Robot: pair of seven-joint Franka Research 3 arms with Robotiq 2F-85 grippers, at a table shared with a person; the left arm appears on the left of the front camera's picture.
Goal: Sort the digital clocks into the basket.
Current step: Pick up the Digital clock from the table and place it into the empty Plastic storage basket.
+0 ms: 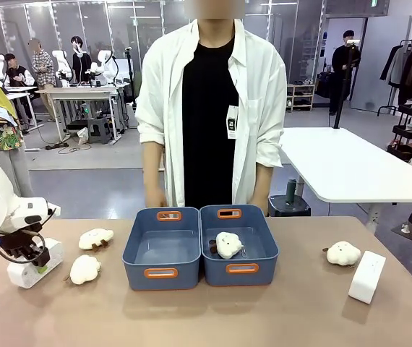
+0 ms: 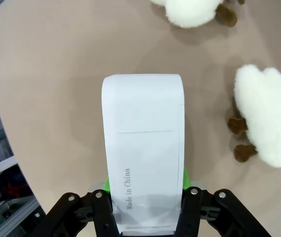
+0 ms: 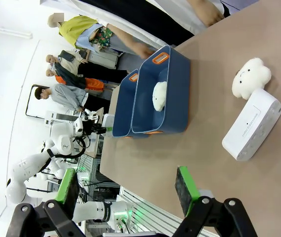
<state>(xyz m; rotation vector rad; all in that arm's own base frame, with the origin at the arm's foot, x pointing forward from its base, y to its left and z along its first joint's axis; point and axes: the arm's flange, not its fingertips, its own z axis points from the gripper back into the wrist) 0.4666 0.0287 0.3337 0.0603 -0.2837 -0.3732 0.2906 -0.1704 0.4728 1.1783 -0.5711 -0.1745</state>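
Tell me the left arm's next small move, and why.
Probably lift straight up. The left gripper looks closed on the digital clock, which seems to sit on the table beside two plush toys; rising first should clear them before heading to the empty left basket.

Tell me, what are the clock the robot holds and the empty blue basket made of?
Digital clock: probably hard plastic, smooth matte white; moulded seams and printed lettering show. Empty basket: likely moulded plastic, faintly glossy blue; its floor reflects light.
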